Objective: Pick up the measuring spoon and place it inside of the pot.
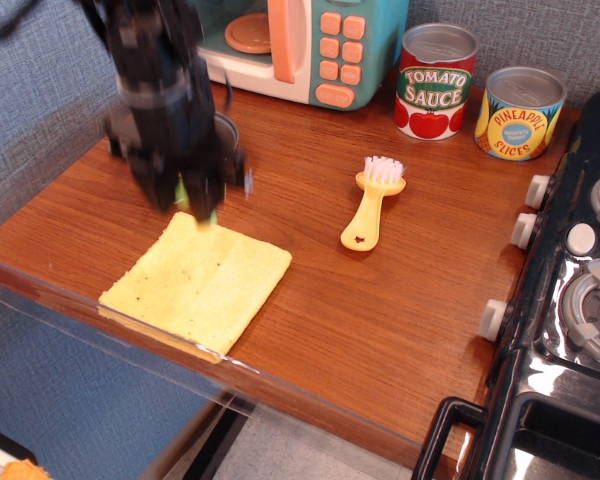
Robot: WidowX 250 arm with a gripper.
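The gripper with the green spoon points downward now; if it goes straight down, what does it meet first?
Probably the far edge of the yellow cloth, or bare table just behind it. The gripper is motion-blurred and lifted, so depth is uncertain.

— What sits on the brown wooden tabletop [400,300]?
— A flat yellow cloth [198,283] near the front edge, a yellow-handled brush with pink bristles [372,201] mid-table.
— And further back?
— A teal toy microwave [300,45], a red tomato sauce tin [435,81] and a yellow pineapple tin [520,113].
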